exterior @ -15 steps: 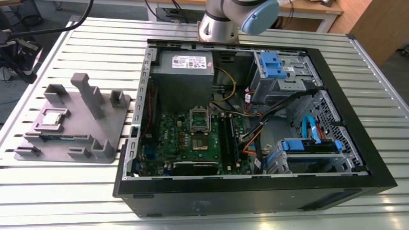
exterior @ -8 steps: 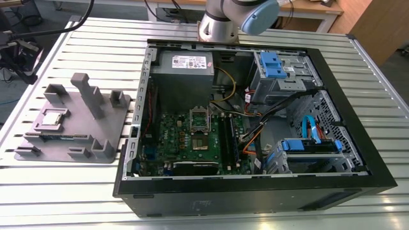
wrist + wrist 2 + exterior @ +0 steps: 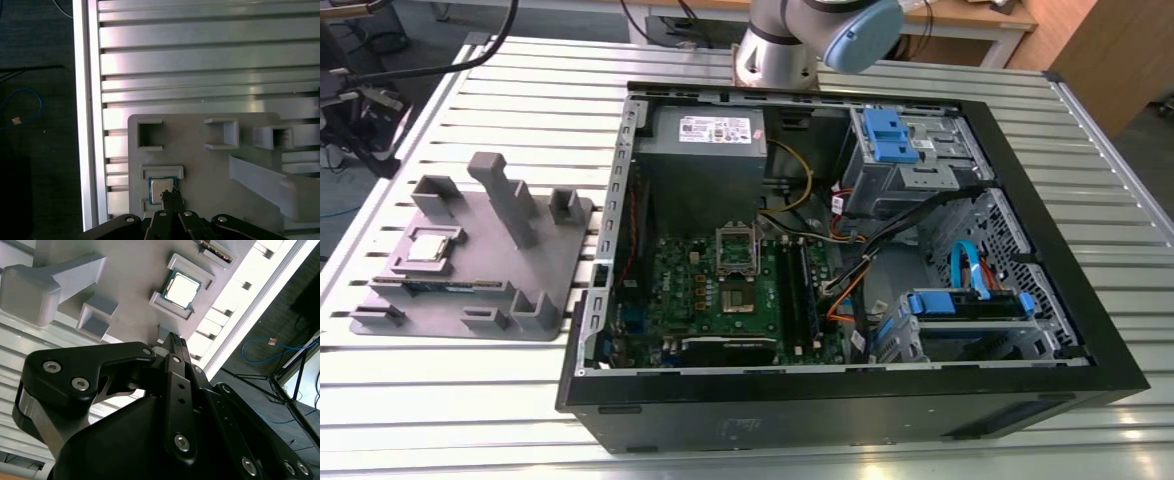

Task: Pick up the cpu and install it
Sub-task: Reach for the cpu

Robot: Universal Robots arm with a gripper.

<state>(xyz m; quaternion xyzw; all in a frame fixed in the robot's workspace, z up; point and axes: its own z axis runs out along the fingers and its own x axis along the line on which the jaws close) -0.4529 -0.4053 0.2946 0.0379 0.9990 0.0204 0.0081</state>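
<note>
The cpu [image 3: 427, 247], a small square chip with a shiny metal top, lies flat in a recess of the grey moulded tray [image 3: 494, 290] at the exterior view's left. In both wrist views my gripper [image 3: 172, 338] hangs above the tray with its two black fingers pressed together and nothing between them. In the first wrist view the gripper [image 3: 170, 195] has its tips over one edge of the cpu [image 3: 159, 187]. In the second wrist view the cpu [image 3: 181, 288] sits a short way beyond the tips. The silver socket frame [image 3: 735, 247] is on the green motherboard inside the case.
An open black computer case [image 3: 854, 390] holds a power supply [image 3: 707, 130], blue drive bays [image 3: 894, 140] and loose cables. One tall upright post rises from the tray near the cpu. The slatted metal table's edge [image 3: 90, 150] runs close to the tray.
</note>
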